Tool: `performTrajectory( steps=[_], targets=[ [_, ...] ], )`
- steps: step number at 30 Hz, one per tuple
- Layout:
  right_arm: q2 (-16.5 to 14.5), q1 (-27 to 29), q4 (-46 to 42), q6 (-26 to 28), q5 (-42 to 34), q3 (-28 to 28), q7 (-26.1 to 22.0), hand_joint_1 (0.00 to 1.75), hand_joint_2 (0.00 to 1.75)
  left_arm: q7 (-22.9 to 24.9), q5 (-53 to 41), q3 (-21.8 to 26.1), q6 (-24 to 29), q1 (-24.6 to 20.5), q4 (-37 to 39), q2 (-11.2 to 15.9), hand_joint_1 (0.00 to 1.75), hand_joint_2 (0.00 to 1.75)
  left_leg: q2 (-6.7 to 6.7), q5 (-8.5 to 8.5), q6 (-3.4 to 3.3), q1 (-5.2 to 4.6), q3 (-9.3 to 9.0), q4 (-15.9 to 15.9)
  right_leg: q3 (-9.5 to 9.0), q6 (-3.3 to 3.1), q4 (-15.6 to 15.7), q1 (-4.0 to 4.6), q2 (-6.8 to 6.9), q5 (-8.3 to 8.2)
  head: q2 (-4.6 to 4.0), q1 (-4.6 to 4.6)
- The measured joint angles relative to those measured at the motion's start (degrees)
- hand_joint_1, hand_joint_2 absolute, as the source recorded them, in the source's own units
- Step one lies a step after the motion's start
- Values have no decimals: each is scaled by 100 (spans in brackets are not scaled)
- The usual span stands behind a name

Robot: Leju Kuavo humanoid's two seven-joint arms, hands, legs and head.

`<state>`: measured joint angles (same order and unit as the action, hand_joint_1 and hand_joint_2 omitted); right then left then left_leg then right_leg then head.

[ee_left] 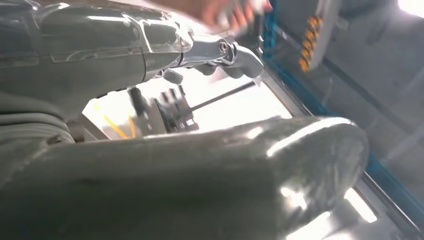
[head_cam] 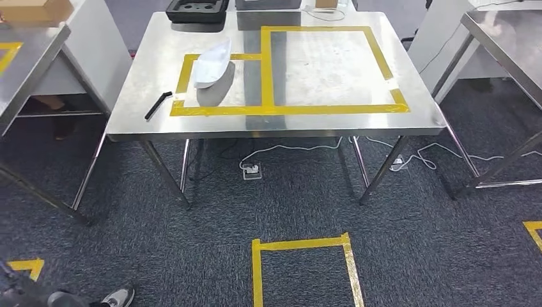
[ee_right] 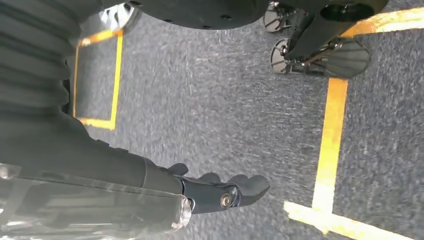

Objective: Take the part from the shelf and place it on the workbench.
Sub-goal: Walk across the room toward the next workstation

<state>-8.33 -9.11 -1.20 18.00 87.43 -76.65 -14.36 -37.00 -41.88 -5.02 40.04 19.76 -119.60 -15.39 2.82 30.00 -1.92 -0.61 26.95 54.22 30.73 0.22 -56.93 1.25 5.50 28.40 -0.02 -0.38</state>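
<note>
The white, boat-shaped moulded part (head_cam: pixel 212 64) lies on the stainless steel workbench (head_cam: pixel 332 70), inside the smaller of two rectangles marked in yellow tape (head_cam: pixel 265 70), with its narrow end reaching over the tape line on the far side. Nothing touches it. A slim black angled tool (head_cam: pixel 157 105) lies on the bare steel just outside that small rectangle, near the workbench's front left corner and close to the part but apart from it. The larger taped rectangle adjoins the part's own on the right. At the workbench's far edge, beyond the part, a black moulded tray with round recesses (head_cam: pixel 197 9) sits partly out of frame.

Under the workbench a white cable (head_cam: pixel 300 148) runs across the dark blue-grey carpet (head_cam: pixel 192 249) to a small floor socket (head_cam: pixel 252 170). On the carpet in front of the workbench a yellow tape outline (head_cam: pixel 300 244) marks a standing box. Other steel tables flank the workbench: the one to the left (head_cam: pixel 25 57) carries a brown cardboard box (head_cam: pixel 35 11), and another one stands to the right (head_cam: pixel 505 45).

The left hand (ee_left: pixel 190 125) fills its wrist view, blurred; a person's fingers (ee_left: pixel 235 12) show beyond it, and I cannot tell whether it holds anything. The right hand (ee_right: pixel 220 192) hangs over the carpet and yellow floor tape, fingers extended and loosely apart, holding nothing.
</note>
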Motion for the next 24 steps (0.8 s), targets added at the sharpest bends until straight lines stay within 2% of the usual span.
performTrajectory(
  steps=[1,2,3,4,5,6,7,9,10,11,12,13,14,15,17,18,19,20,21,22,23,24],
  targets=[
    [3,5,0,-1,0,0,0,0,175,0,0,0,-1,0,0,-3,0,0,-96,-56,-25,19,42,-13,95,46,-244,-26,-152,186,0,20],
    [6,13,0,-1,0,-1,0,0,175,0,0,1,-1,0,1,-4,0,0,-195,-102,-42,23,93,-11,227,95,-609,-61,-329,423,0,42],
    [9,25,0,-2,0,-1,0,0,175,0,0,1,-2,0,2,-4,0,0,-297,-146,-54,23,142,-8,371,128,-1024,-90,-437,648,0,68],
    [11,34,0,-2,0,-2,0,0,175,0,0,1,-2,1,3,-4,0,0,-396,-184,-56,20,184,-5,479,147,-1359,-108,-485,790,0,86],
    [14,35,0,-2,0,-2,0,0,175,0,0,2,-2,2,4,-4,0,0,-490,-217,-52,15,217,-1,511,153,-1519,-116,-507,818,0,97],
    [14,30,0,-2,0,-2,0,0,175,0,0,2,-2,3,4,-4,0,0,-578,-243,-46,11,239,3,439,149,-1437,-118,-523,722,0,112],
    [14,20,0,-2,0,-2,0,0,175,0,0,3,-2,3,4,-4,0,0,-658,-262,-36,7,250,7,267,133,-1124,-119,-558,530,0,126],
    [15,-1,0,-2,0,-2,0,0,175,0,0,3,-2,3,4,-4,0,0,-797,-291,-5,-5,269,22,-155,77,-266,-124,-770,141,0,145],
    [16,-8,0,-2,0,-2,0,0,175,0,0,3,-2,2,4,-4,0,0,-854,-307,19,-9,293,36,-297,47,57,-129,-881,44,0,149],
    [16,-12,0,-4,0,-2,0,0,175,0,0,3,-2,2,3,-4,0,0,-910,-327,49,-8,332,51,-362,22,228,-131,-959,18,0,151],
    [16,-14,0,-9,0,-2,1,0,131,0,0,3,-2,2,3,-4,0,0,-963,-350,84,-3,374,65,-372,2,282,-130,-978,30,1,148],
    [13,-12,1,-16,0,-2,1,0,87,0,0,3,-1,3,0,-4,0,0,-1013,-373,119,-1,417,73,-370,-17,305,-135,-922,23,1,148],
    [7,-16,1,-26,0,-2,2,0,44,0,0,5,-1,7,-2,-2,0,0,-938,-360,146,-8,455,98,-360,-40,318,-143,-868,1,1,153],
    [1,-20,0,-38,0,-2,2,0,0,0,1,7,-1,7,-4,-1,0,0,-765,-279,173,-13,513,187,-346,-67,335,-153,-814,-26,1,126],
    [-2,-24,-2,-64,0,-2,2,0,0,0,2,9,0,8,-3,3,0,0,-349,104,233,12,760,720,-305,-105,356,-165,-721,-67,0,56],
    [2,-13,-3,-75,-1,-3,1,0,0,0,2,9,0,5,-1,3,0,0,-252,338,271,43,937,1137,-281,-109,352,-163,-681,-76,0,12],
    [9,1,-4,-81,-1,-4,1,0,0,0,2,9,0,6,1,3,0,0,-242,507,303,75,1090,1516,-259,-103,346,-161,-646,-85,0,-4],
    [14,11,-5,-85,-1,-6,1,0,0,0,3,9,0,7,2,4,0,0,-253,570,326,97,1165,1745,-238,-92,336,-161,-622,-93,0,-10],
    [20,15,-6,-89,-1,-8,0,0,0,0,3,10,0,7,2,4,0,0,-271,515,342,113,1120,1745,-216,-81,320,-162,-610,-102,0,-15],
    [24,13,-8,-93,0,-9,0,0,0,0,4,10,0,8,2,5,0,0,-300,357,346,123,943,1494,-197,-71,298,-163,-619,-109,1,-20],
    [25,8,-8,-97,0,-9,0,0,0,0,4,10,0,7,1,5,0,0,-367,170,341,130,686,1098,-182,-61,271,-165,-639,-111,1,-27],
    [24,1,-9,-101,0,-9,0,0,0,0,4,9,0,7,1,4,0,0,-483,51,325,137,431,688,-164,-41,243,-158,-666,-110,0,-34]
  ],
)
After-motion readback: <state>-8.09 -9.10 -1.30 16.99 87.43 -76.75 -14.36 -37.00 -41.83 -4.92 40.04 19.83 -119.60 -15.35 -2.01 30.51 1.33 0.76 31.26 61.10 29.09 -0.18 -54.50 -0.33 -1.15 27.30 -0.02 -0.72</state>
